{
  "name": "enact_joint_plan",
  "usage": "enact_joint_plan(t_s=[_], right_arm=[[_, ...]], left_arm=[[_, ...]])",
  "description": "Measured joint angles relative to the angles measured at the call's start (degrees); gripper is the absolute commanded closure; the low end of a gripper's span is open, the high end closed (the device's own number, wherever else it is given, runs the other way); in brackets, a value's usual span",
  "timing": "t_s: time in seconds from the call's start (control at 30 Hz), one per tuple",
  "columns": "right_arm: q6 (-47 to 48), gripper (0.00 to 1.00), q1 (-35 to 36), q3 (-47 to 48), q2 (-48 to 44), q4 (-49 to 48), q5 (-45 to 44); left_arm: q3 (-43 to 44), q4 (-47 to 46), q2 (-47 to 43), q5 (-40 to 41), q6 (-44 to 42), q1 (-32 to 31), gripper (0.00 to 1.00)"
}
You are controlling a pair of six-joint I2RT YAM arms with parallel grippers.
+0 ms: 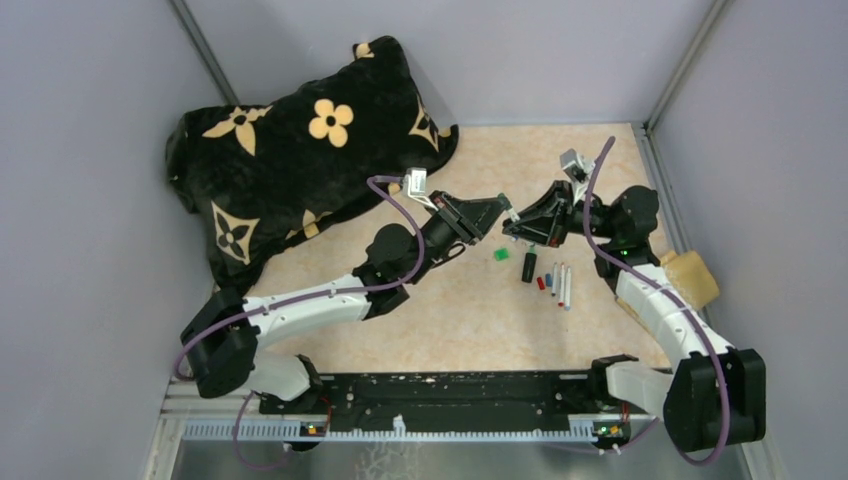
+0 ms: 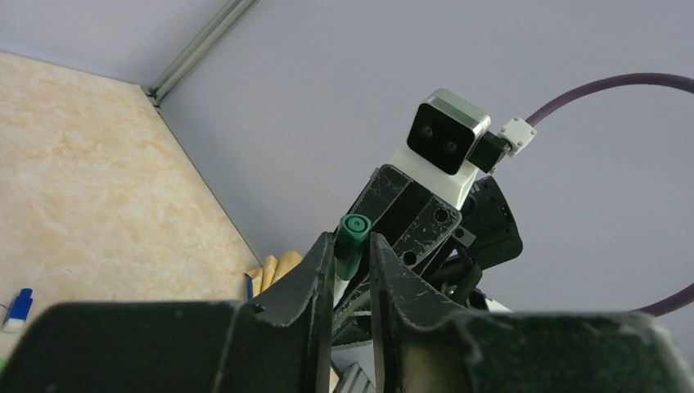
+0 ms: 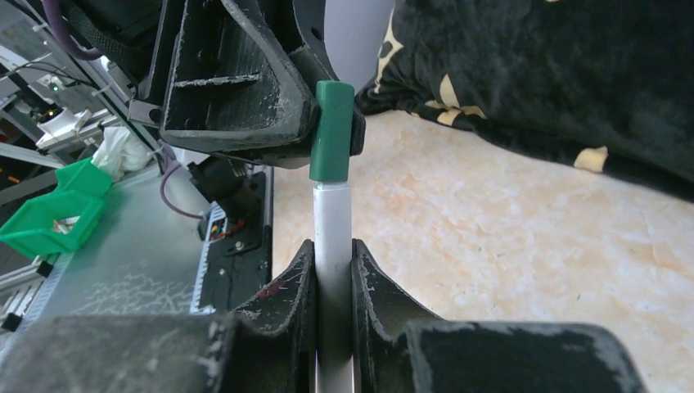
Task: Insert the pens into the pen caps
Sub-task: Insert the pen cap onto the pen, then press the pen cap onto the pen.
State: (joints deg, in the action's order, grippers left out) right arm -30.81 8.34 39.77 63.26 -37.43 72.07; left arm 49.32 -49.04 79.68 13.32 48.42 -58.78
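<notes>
On my overhead view both arms reach into the middle of the table [image 1: 450,335] and their tips meet just right of centre, above the surface.

On the right wrist camera the right gripper [image 3: 333,247] is pinching the white pen [image 3: 333,214]. Both fingers are tight against the barrel, which stands straight up the middle of the frame. The teal cap [image 3: 331,131] sits on the pen's upper end, in line with the barrel, in the upper centre of that view.

The left gripper [image 2: 353,240] comes at it from the opposite side. On the left wrist camera its two fingers [image 2: 315,282] flank the cap closely at centre frame, with the cap's round end poking out above them. I cannot tell whether they are squeezing it or standing just clear of it.

The other task pieces lie on the table below and right of the meeting point in the overhead view. A loose green cap [image 1: 499,255] is nearest the grippers, with the thick black pen [image 1: 528,267] just to its right. Next comes a small red cap [image 1: 541,283], then a row of thin pens [image 1: 561,284] lying side by side.

Tan work gloves lie at the right edge, partly behind the right arm. A black blanket [image 1: 300,160] with tan flowers fills the upper left.
</notes>
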Motion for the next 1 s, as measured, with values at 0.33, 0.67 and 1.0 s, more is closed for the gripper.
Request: enact_joint_plan(t_s=[0.33,0.67,1.0], right_arm=[[0.09,1.0,0.0,0.02,-0.63,0.92,-0.24],[2.71,1.0,-0.04,0.11,-0.98,6.38,0.26],[6.71,1.0,-0.26,0.87,-2.19,13.51,4.68]], left_arm=[[0.0,4.11,-2.36,-2.29,-3.58,-0.81,0.54],[-2.78,7.21,-8.87,-1.33,-9.7,-1.14,0.06],[-6.54,7.19,-14.93,-9.07,-13.07,3.76,0.02]])
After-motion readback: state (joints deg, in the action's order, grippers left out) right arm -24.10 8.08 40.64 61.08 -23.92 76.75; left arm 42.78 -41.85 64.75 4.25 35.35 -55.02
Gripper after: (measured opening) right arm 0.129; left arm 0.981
